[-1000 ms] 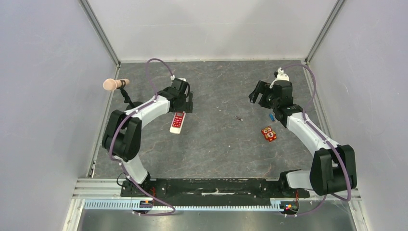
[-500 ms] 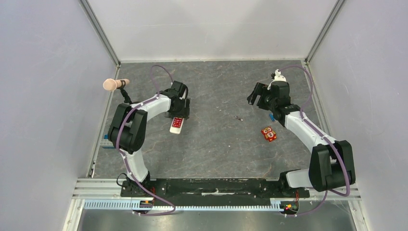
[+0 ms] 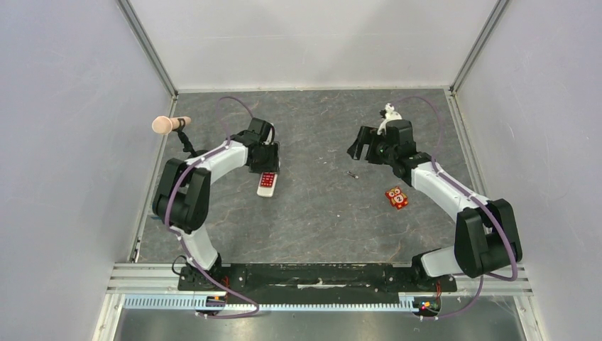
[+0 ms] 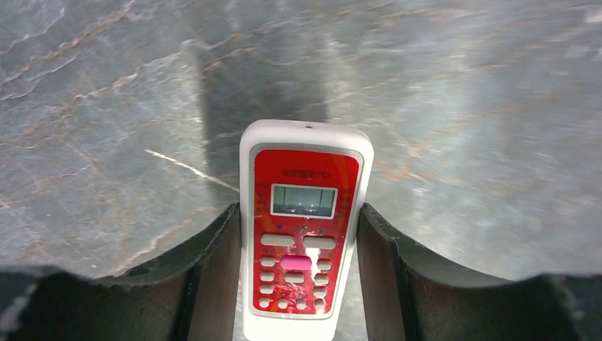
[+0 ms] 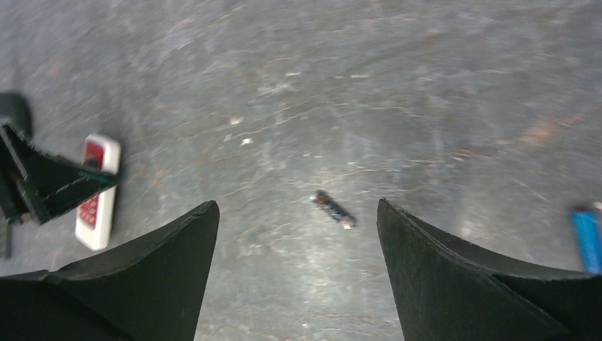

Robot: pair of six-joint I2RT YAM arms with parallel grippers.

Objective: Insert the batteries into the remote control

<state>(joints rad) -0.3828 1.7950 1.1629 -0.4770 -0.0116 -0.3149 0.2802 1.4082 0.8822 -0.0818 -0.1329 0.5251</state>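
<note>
The remote control [image 4: 304, 234] lies face up on the grey table, red panel and display showing. My left gripper [image 4: 298, 209] straddles its middle, with both fingers pressed against its white sides, so it is shut on it. From above, the remote control [image 3: 267, 183] sticks out below the left gripper [image 3: 268, 169]. My right gripper [image 5: 297, 204] hangs open above the table with nothing between its fingers. The dark battery [image 5: 334, 209] lies just ahead of it, close to its right finger, and is a small speck [image 3: 352, 173] from above. The blue battery [image 5: 588, 240] lies at the right edge.
An orange owl-faced square [image 3: 397, 197] lies beside the right forearm. A peach microphone-like object [image 3: 169, 124] stands at the table's left edge. Grey walls close in the back and both sides. The left gripper's fingers [image 5: 53, 181] and the remote control [image 5: 98, 192] show in the right wrist view.
The left gripper's fingers have closed in on the remote, which has shifted slightly right and straightened. The right gripper has swung left, toward the dark battery, still open.
</note>
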